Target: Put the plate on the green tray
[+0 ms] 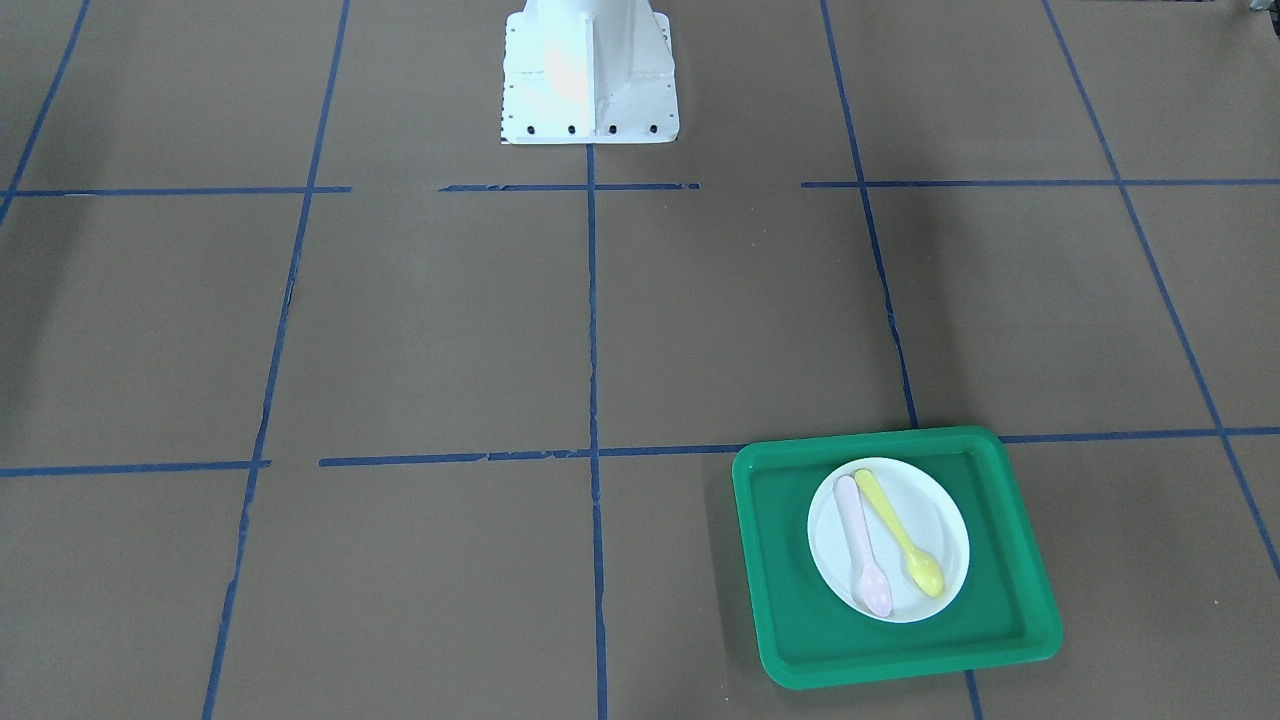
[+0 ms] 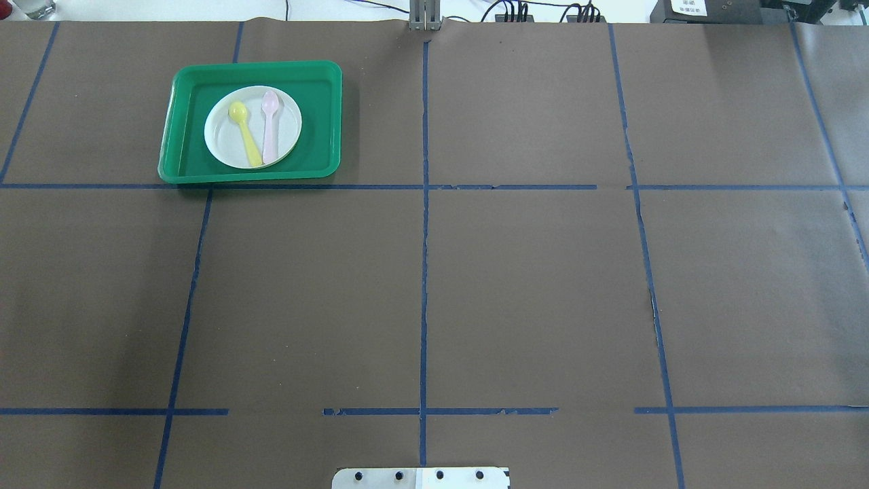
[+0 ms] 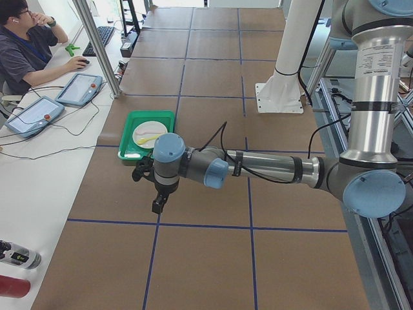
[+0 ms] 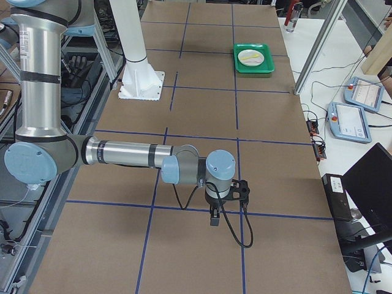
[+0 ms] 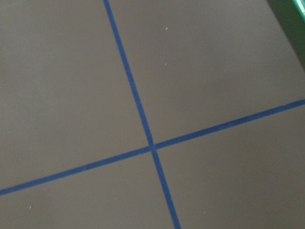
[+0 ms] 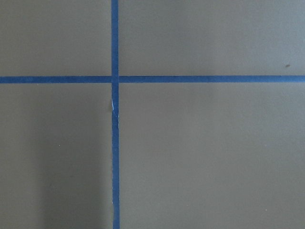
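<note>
The small white plate [image 1: 935, 515] lies flat inside the green tray [image 1: 900, 665], with a pale pink spoon [image 1: 860, 545] and a yellow spoon [image 1: 900, 535] on it. In the overhead view the tray [image 2: 319, 122] and plate [image 2: 220, 132] are at the far left. The tray's corner shows at the top right of the left wrist view [image 5: 293, 19]. My left gripper [image 3: 158, 203] hangs above the table a short way from the tray [image 3: 129, 145]. My right gripper [image 4: 214, 217] is far from the tray [image 4: 253, 66]. I cannot tell whether either gripper is open or shut.
The white robot base [image 1: 588, 75] stands at the table's middle edge. Blue tape lines [image 2: 424, 204] cross the brown table. An operator [image 3: 26, 45] sits at a side desk with control pendants [image 3: 77, 87].
</note>
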